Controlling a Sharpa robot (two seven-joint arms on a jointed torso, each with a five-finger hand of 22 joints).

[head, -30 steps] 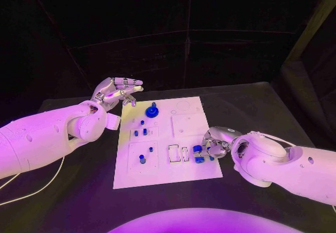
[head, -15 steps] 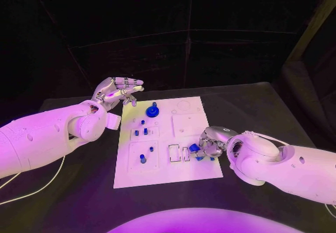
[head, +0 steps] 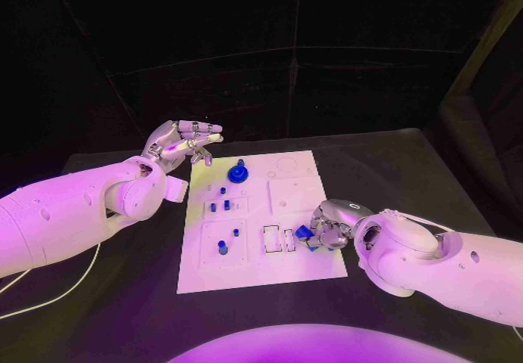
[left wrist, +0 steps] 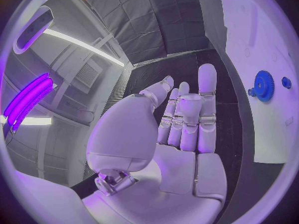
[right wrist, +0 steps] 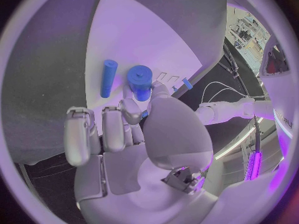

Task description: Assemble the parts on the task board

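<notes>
1. Since a second ago the right hand has edged toward nine o'clock along the task board, carrying the blue cylinder.
2. It pinches that part over the board's near right area; a blue peg lies just beside.
3. Left hand hovers empty, fingers loosely curled, at the board's eleven o'clock corner.
4. Judgement: keep the cylinder upright and lower it slowly.

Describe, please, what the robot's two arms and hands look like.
Both arms are bulky, with smooth rounded white shells. The left hand and right hand are silver metal, with segmented many-jointed fingers and pale smooth pads. A thin white cable trails under the left arm.
</notes>
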